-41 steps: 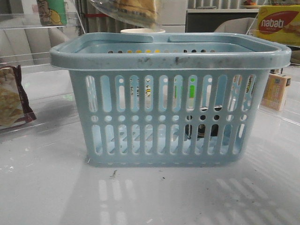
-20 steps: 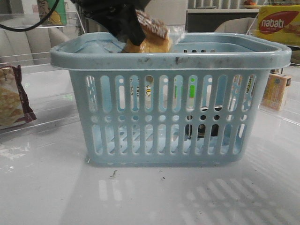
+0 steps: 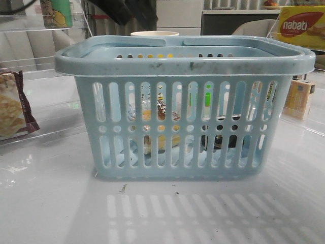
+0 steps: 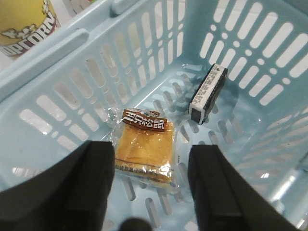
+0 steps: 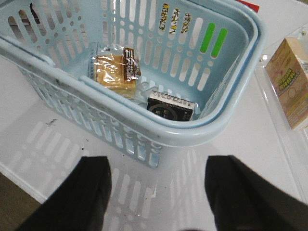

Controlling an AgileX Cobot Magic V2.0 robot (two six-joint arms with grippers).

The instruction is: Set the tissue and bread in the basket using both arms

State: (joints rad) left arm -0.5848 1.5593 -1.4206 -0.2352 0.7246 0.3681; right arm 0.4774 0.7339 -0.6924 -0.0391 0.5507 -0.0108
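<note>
Standing nearest the camera on the glossy white table, the basket fills the front view, and both task items lie on its floor. Through the slotted front wall the bread shows as golden patches left of centre, with the tissue a dark shape to its right. From the left wrist, the bread lies flat in its clear wrapper while the tissue leans on edge against the side wall, the two near each other but apart. The left gripper hangs above the bread with its jaws spread wide and empty. The right gripper hovers outside the basket over the table, jaws likewise wide and empty. Farther back, a popcorn cup stands behind the basket, and a yellow box sits high at the right.
</note>
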